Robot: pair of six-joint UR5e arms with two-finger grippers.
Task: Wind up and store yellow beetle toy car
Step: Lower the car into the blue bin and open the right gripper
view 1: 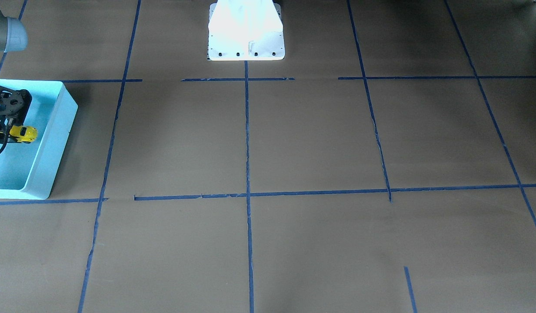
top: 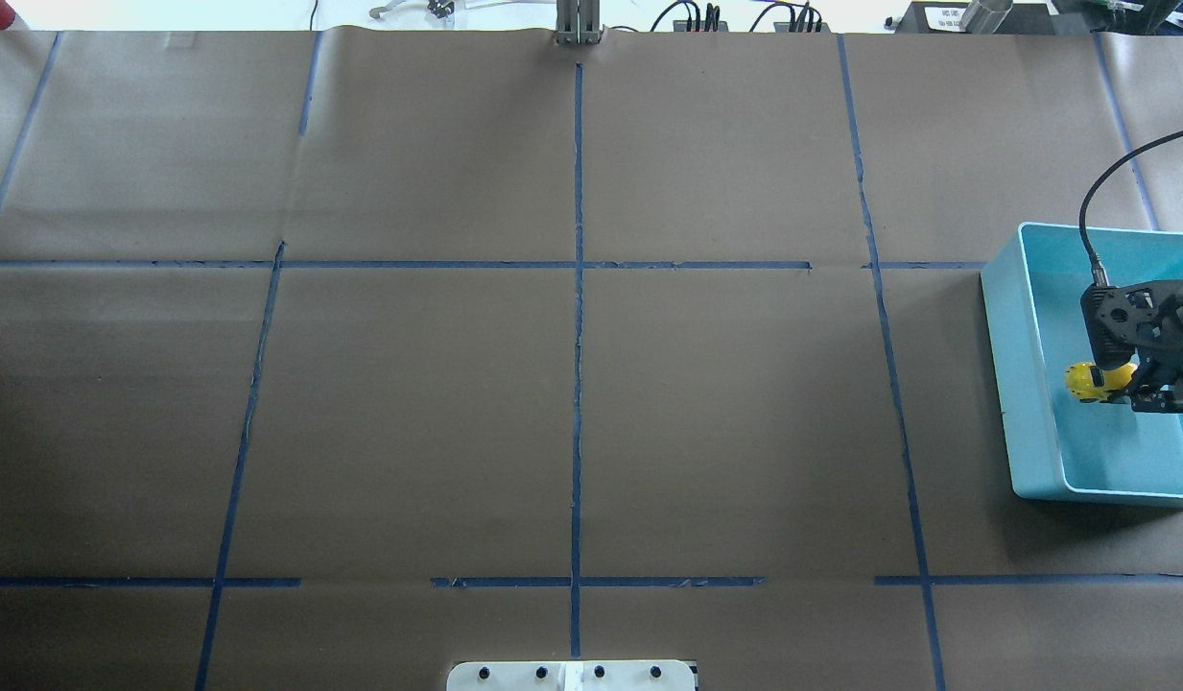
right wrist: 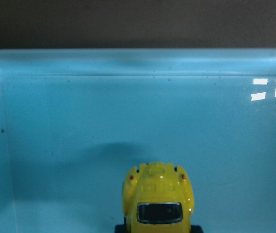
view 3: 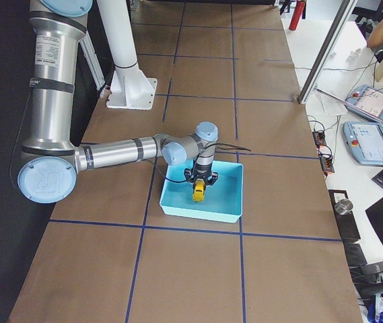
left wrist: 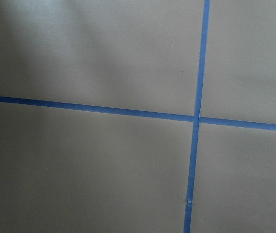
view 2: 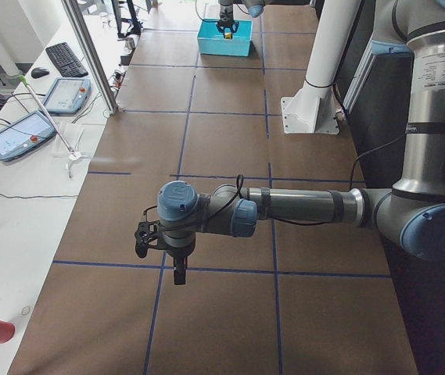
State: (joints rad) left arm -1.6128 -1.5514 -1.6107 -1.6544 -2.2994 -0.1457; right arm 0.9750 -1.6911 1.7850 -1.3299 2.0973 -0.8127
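Observation:
The yellow beetle toy car (view 1: 24, 134) hangs inside the light blue bin (view 1: 54, 143), held by my right gripper (view 1: 10, 132). In the overhead view the car (top: 1090, 381) sticks out to the left of the right gripper (top: 1121, 386), over the bin's floor near its left wall (top: 1018, 384). The right wrist view shows the car's rear (right wrist: 158, 201) with its shadow on the bin floor (right wrist: 79, 121), so it is a little above the floor. My left gripper (view 2: 177, 269) shows only in the exterior left view, above the brown paper; I cannot tell if it is open.
The table is covered in brown paper with blue tape lines (top: 578, 336). The white robot base (view 1: 246, 32) stands at the middle of the robot's side. The bin sits near the table's end on my right (view 3: 198, 210). Tablets and cables lie beyond the far edge (view 3: 373, 141).

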